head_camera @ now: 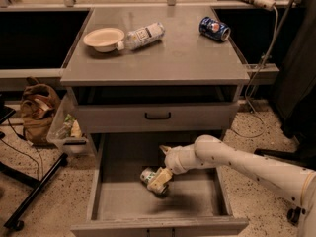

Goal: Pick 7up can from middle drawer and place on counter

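A grey counter (173,63), the flat top of a drawer cabinet, seen from the front and above. At about ten o'clock on it sits a shallow cream bowl (104,38), upright. Just beside it, near eleven o'clock, a clear plastic bottle (143,35) lies on its side, its cap end against the bowl's rim. At about one o'clock, well apart from both, a blue soda can (214,28) lies on its side near the right edge. Below the counter, the gripper (159,179) is down in the open middle drawer (197,201), at the 7up can (147,175) lying on the drawer floor
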Motion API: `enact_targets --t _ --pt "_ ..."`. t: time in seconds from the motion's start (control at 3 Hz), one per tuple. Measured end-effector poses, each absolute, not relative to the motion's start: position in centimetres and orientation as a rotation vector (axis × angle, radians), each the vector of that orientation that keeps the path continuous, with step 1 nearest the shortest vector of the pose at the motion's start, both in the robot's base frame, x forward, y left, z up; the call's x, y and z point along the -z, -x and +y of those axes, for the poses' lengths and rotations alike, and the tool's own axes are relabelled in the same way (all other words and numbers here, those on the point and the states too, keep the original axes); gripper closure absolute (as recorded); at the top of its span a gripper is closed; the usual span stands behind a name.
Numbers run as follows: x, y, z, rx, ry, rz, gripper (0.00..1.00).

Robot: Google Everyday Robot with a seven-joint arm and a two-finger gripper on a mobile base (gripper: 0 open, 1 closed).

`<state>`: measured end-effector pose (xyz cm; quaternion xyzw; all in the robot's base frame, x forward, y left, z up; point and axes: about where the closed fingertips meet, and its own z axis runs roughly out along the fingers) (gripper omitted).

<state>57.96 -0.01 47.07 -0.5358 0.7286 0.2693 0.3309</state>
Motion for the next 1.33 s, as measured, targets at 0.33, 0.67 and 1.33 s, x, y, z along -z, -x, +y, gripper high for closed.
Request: enact_targets --t 0.33,0.67,1.33 --pt "-46.6 -57.3 -1.7 -0.675 1.343 1.903 0.00" --pt "-45.8 -55.7 -2.6 -0.604 1.302 1.964 0.00" --pt "-44.0 -54.1 -1.9 -0.549 1.270 2.054 0.00"
